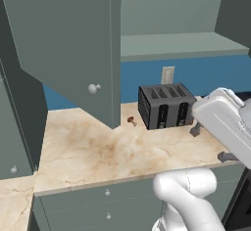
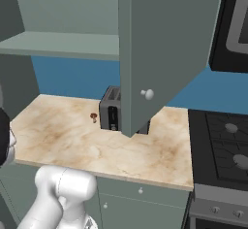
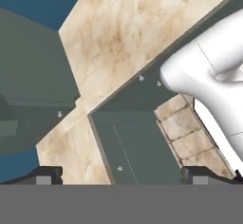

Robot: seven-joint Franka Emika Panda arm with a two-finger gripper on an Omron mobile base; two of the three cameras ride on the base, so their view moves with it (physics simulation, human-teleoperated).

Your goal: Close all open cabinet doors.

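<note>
One cabinet door (image 1: 68, 44) stands swung open over the left of the counter, its round knob (image 1: 93, 88) near the lower corner. A second open cabinet door (image 1: 236, 14) hangs at the upper right; in the right base view it is the large panel (image 2: 164, 48) in front of the toaster. The bare cabinet shelf (image 1: 181, 44) shows between them. My gripper (image 1: 212, 143) hovers in front of the counter, near its middle, below both doors and touching neither. It is open and empty, the fingertips (image 3: 45, 175) wide apart, pointing down at the counter edge.
A black toaster (image 1: 164, 105) sits at the back of the marble counter (image 1: 98, 151), with a small red-brown item (image 1: 131, 121) beside it. Drawer fronts (image 1: 108, 200) run below the counter. A stove (image 2: 218, 140) adjoins on the right, under a dark microwave (image 2: 237, 24).
</note>
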